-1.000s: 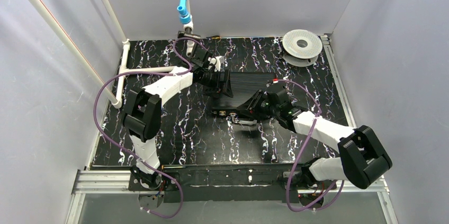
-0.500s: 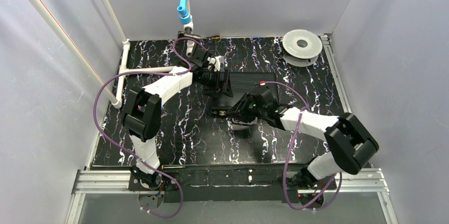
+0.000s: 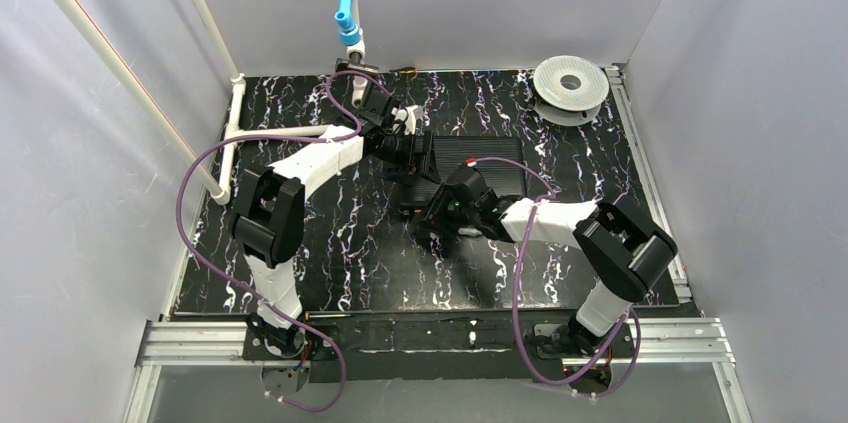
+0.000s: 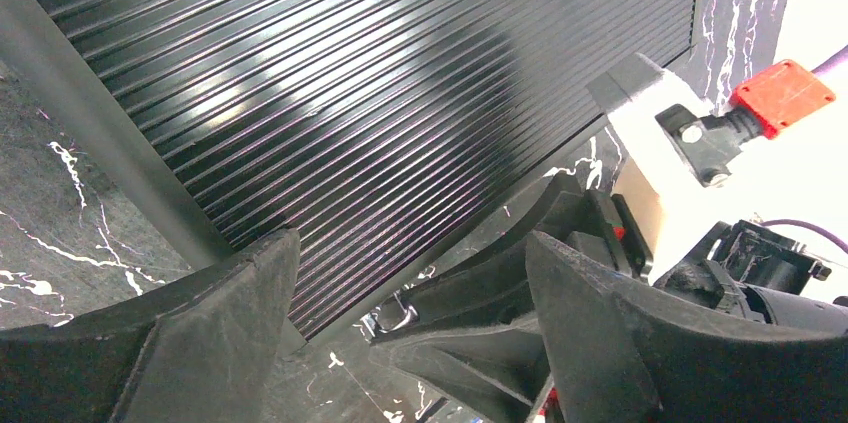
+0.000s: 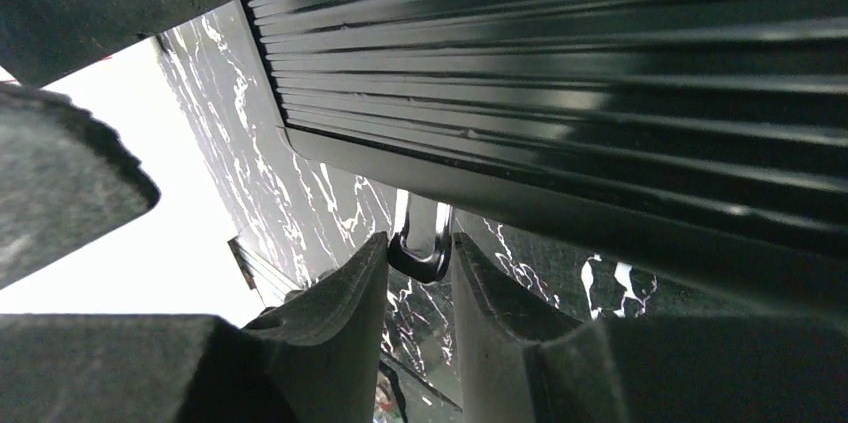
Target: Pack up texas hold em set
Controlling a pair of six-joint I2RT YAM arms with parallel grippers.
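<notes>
From above, the briefcase [image 3: 490, 158] lies flat in the middle of the marbled table [image 3: 330, 253] with its lid down. No chips, dice or cards are in sight outside it, so I'd say the filling is done and only the fastening is left. The left gripper [image 3: 420, 156] sits at the case's left end, and the right gripper [image 3: 435, 221] is at its front edge. A round pale spool [image 3: 570, 86] stands well apart in the far right corner.

The left wrist camera shows the lid as glossy black plastic in fine, straight ribs, bordered by a smooth band. The left gripper's matte fingers [image 4: 215, 333] are spread wide at the case's corner and clamp nothing.

On the right wrist camera the ribbing runs overhead. Below the case's rim hangs a small metal loop [image 5: 412, 265], either a latch or part of the handle. The right gripper's jaws stand narrow on either side of it. I cannot tell whether they are actually pinching it.
</notes>
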